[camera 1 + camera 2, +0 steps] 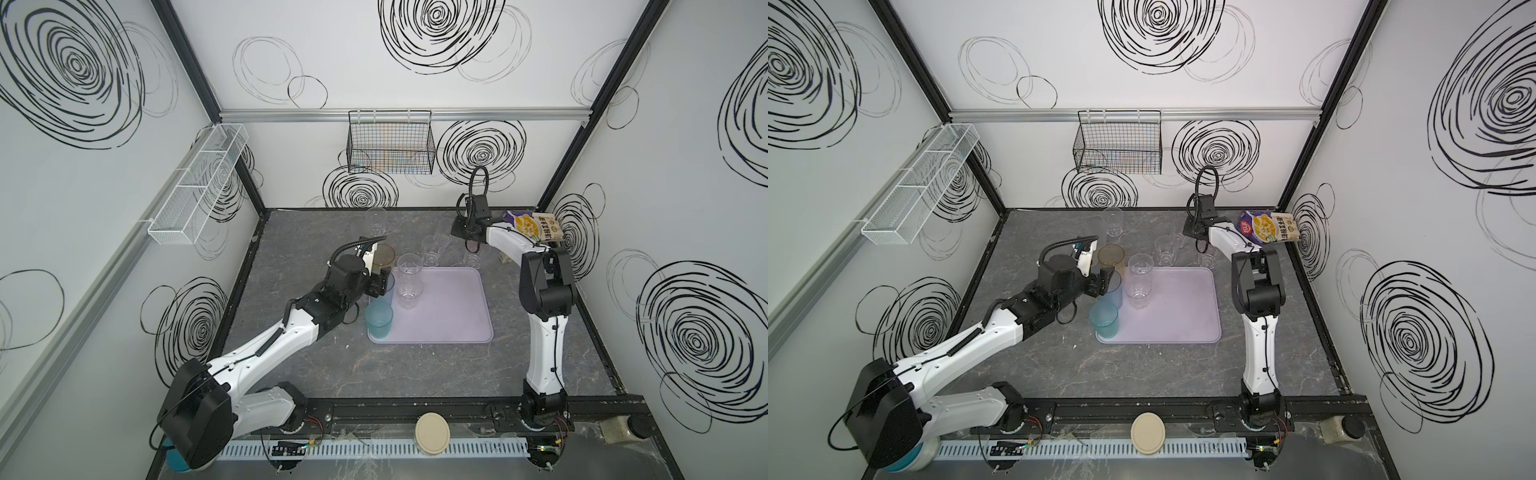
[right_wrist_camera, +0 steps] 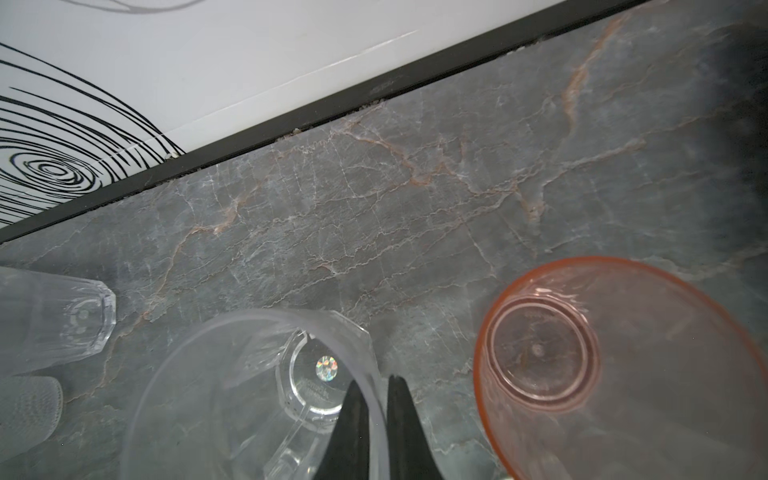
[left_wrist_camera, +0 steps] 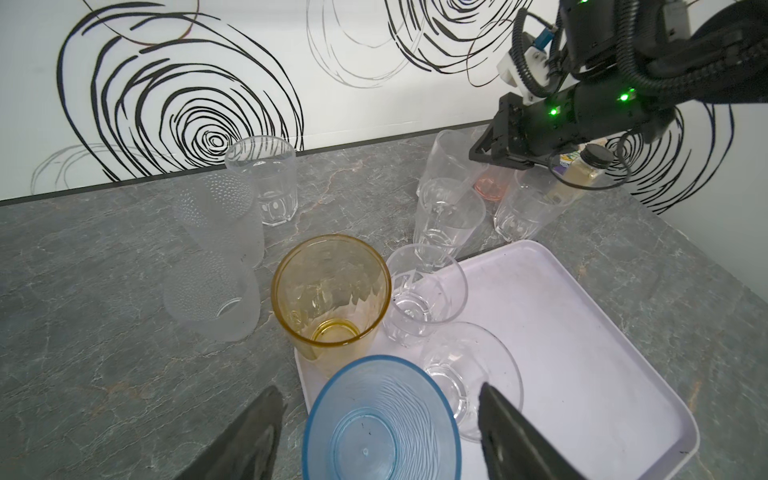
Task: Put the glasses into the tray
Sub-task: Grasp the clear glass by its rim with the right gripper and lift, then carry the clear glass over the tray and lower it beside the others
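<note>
fingers left [image 3: 513, 436]: wide apart astride blue glass [image 3: 380, 419] | fingers right [image 2: 405, 432]: clamped on clear glass [image 2: 232, 374] rim

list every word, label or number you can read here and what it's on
No text reads clearly.
Purple and yellow snack bag: dark Chinese characters, too blurred.
Base of the clear plastic tumbler: embossed lettering, too small.
Base of the pink plastic tumbler: embossed lettering, too small.
</note>
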Tool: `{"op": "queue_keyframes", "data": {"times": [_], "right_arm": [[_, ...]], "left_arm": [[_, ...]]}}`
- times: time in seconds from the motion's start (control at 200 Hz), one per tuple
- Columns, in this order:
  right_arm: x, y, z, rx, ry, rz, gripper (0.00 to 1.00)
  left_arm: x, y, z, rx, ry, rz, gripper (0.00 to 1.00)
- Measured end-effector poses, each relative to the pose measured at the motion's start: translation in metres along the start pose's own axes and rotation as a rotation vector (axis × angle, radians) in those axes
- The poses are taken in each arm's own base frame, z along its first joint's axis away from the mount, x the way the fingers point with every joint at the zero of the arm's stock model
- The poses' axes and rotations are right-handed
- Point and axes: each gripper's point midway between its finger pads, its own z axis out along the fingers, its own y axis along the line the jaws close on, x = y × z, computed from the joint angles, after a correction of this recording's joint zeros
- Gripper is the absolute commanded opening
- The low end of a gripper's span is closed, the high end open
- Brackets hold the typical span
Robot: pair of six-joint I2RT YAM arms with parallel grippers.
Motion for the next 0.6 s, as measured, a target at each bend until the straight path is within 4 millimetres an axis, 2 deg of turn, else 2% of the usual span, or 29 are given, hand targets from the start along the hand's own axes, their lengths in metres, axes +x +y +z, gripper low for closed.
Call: {"op": "queue_keyframes", "data": {"times": [0.05, 0.12, 0.16, 0.21, 0.34, 0.4, 0.465, 0.51, 0.57, 0.6], "right_arm": [[-0.009, 0.003, -0.013, -0.007, -0.024, 0.000, 0.00], [-0.024, 0.009, -0.042, -0.024, -0.073, 0.001, 0.00], [-0.033, 0.013, -0.064, -0.038, -0.112, 0.002, 0.00], [-0.043, 0.018, -0.091, -0.057, -0.155, 0.002, 0.00], [-0.054, 0.025, -0.154, -0.099, -0.257, 0.001, 0.00], [-0.045, 0.027, -0.174, -0.111, -0.275, -0.010, 0.00], [-0.024, 0.028, -0.187, -0.114, -0.267, -0.037, 0.00], [-0.002, 0.030, -0.191, -0.112, -0.247, -0.064, 0.00], [0.031, 0.031, -0.193, -0.110, -0.203, -0.102, 0.00], [0.054, 0.031, -0.192, -0.111, -0.166, -0.126, 0.00]], "left_arm": [[-0.001, 0.003, -0.001, -0.012, -0.006, -0.003, 0.77], [-0.004, 0.009, -0.004, -0.033, -0.018, -0.007, 0.78], [-0.006, 0.013, -0.005, -0.049, -0.025, -0.010, 0.78], [-0.008, 0.017, -0.008, -0.065, -0.036, -0.015, 0.85], [-0.018, 0.038, -0.016, -0.129, -0.072, -0.061, 0.86], [-0.022, 0.048, -0.023, -0.167, -0.084, -0.074, 0.86], [-0.030, 0.057, -0.031, -0.206, -0.098, -0.074, 0.87], [-0.036, 0.060, -0.036, -0.225, -0.111, -0.067, 0.87], [-0.042, 0.064, -0.045, -0.251, -0.131, -0.053, 0.95], [-0.043, 0.067, -0.049, -0.267, -0.140, -0.044, 1.00]]}}
